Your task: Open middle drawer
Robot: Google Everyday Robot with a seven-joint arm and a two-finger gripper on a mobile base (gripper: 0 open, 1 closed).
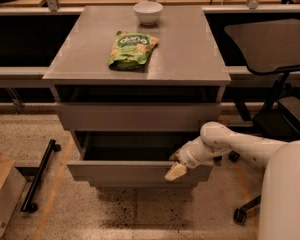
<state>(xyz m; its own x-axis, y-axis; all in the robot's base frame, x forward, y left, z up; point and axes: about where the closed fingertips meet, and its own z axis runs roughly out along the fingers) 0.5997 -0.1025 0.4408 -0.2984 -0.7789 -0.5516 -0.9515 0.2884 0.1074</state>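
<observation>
The grey cabinet (137, 59) has three drawers. The middle drawer (120, 171) is pulled out toward me, and its dark inside (130, 146) shows behind its flat front. The top drawer (135, 116) above it is closed. Only a strip of the lowest drawer (140, 184) shows under the middle drawer. My gripper (176, 172), on a white arm (230, 144) reaching in from the right, is at the top edge of the middle drawer's front, near its right end. Its cream tip lies against the front.
A green snack bag (131, 49) and a white bowl (148, 12) sit on the cabinet top. A black office chair (272, 49) stands close on the right. A black bar on wheels (38, 176) and a cardboard box (2, 194) are on the floor at the left.
</observation>
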